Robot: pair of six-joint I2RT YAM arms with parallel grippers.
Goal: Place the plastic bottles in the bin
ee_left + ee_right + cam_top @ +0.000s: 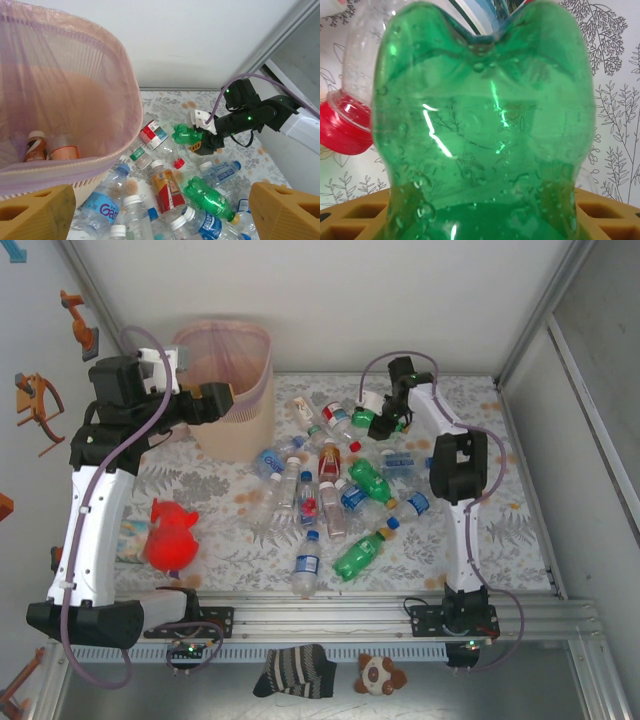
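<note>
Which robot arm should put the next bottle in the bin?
Probably right: the right gripper holds the green bottle. The left gripper hangs open and empty by the bin.

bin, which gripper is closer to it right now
Left. The left gripper hovers open at the bin's rim. The right gripper is well off to the bin's right, across the table, with a green bottle between its fingers.

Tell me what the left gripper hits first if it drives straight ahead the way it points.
Most likely the bag-lined rim of the bin, just ahead of the left gripper; depth is unclear.
</note>
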